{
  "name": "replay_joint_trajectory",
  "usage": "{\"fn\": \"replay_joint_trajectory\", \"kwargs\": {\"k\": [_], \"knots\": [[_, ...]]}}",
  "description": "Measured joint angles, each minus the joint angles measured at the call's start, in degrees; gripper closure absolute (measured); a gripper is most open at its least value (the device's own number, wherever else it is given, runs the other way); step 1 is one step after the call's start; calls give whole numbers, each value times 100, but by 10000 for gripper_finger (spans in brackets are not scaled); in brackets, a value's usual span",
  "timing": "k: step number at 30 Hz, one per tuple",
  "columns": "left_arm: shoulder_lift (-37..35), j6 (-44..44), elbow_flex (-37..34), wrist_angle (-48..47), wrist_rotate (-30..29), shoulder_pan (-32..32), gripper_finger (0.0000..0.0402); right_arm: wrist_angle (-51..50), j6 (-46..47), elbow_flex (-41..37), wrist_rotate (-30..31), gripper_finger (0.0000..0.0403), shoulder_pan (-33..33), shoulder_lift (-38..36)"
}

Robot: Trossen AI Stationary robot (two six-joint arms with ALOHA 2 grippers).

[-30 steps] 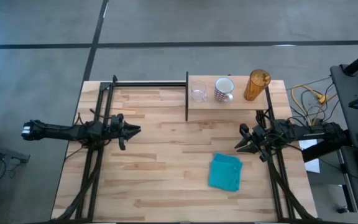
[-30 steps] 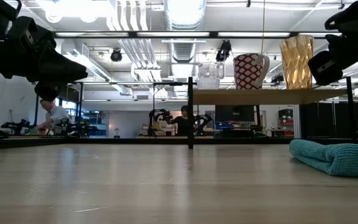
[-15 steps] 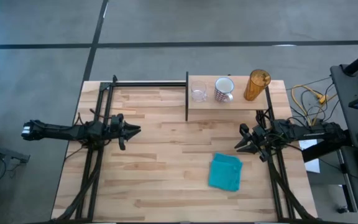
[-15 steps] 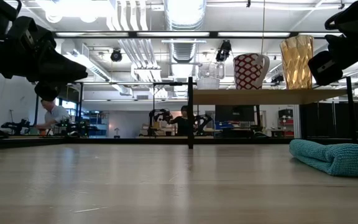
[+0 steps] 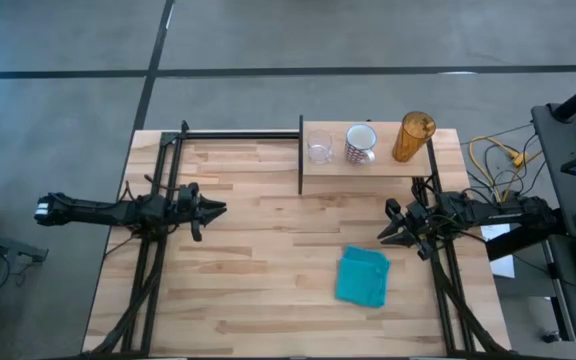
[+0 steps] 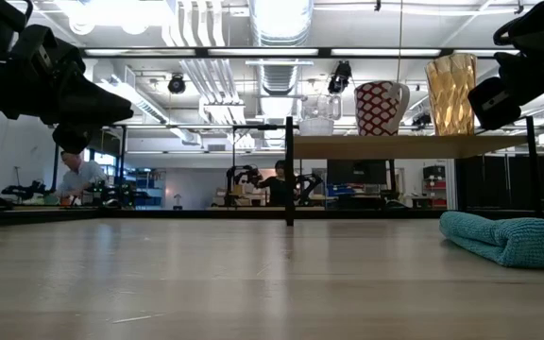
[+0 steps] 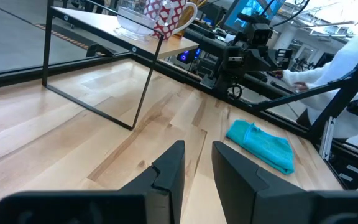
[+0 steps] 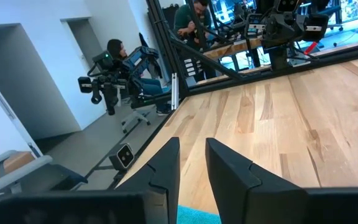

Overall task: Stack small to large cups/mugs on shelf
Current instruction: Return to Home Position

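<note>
The shelf stands at the table's far right on thin black posts. On it, standing upright on their bases in a row from left to right, are the tiny clear glass cup, the white patterned mug and the tall amber tumbler; they also show in the low view. My left gripper hovers at the table's left, slightly open and empty. My right gripper hovers at the right, in front of the shelf, slightly open and empty.
A folded teal cloth lies on the table near my right gripper, nearer the front edge. Black frame rails run along the far edge and both sides. People sit at desks in the room beyond.
</note>
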Motion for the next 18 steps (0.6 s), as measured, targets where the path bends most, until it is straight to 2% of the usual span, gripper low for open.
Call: {"fn": "replay_joint_trajectory", "kwargs": {"k": [8, 18], "knots": [[0, -2, 0, 0, 0, 0, 334, 0, 0, 0, 0, 323, 0, -1], [0, 0, 0, 0, 0, 0, 334, -2, 0, 0, 0, 333, 0, -1]]}}
